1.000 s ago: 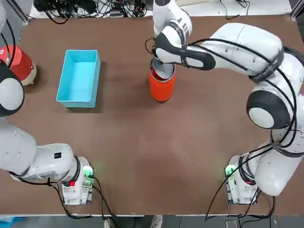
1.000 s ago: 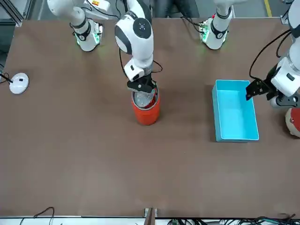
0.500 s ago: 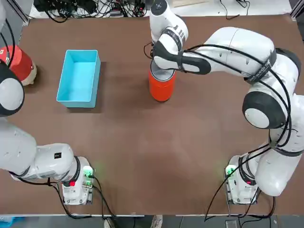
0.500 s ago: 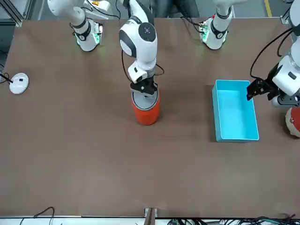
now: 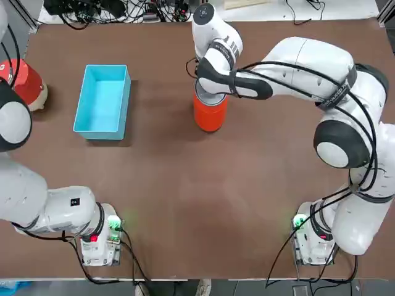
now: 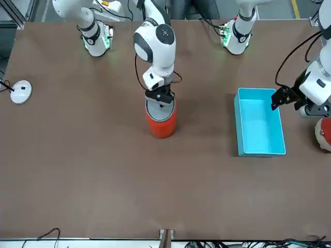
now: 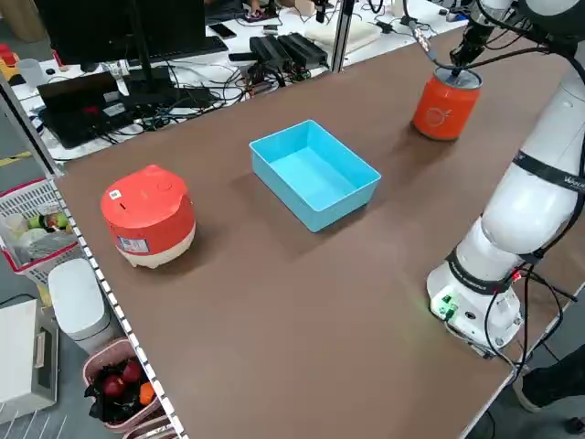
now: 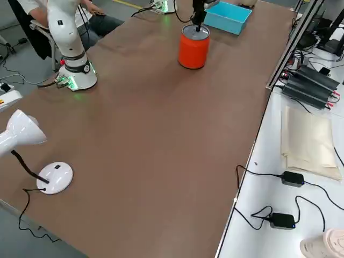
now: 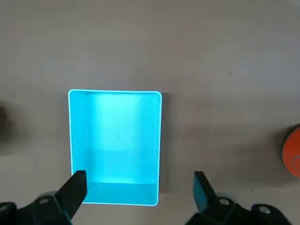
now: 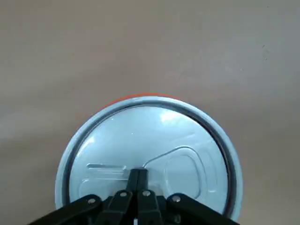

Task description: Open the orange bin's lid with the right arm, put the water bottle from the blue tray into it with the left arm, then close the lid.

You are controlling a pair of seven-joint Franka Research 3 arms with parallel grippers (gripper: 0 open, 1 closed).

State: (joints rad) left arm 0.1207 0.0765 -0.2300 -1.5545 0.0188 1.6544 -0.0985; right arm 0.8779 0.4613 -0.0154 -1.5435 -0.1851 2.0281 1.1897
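Two arms: one working, one waiting.
Right gripper (image 10: 138, 176): fingers pinched together, empty, tips on the orange bin's (image 5: 210, 114) grey lid (image 10: 145, 154).
Left gripper (image 9: 138, 194): spread wide, empty, above the blue tray (image 5: 103, 102).

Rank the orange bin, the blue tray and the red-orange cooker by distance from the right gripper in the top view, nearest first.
1. orange bin: directly under the right gripper, whose shut fingertips sit at its grey lid.
2. blue tray: off toward the robot's left side of the table.
3. red-orange cooker: farthest, beyond the tray at the table's left edge.
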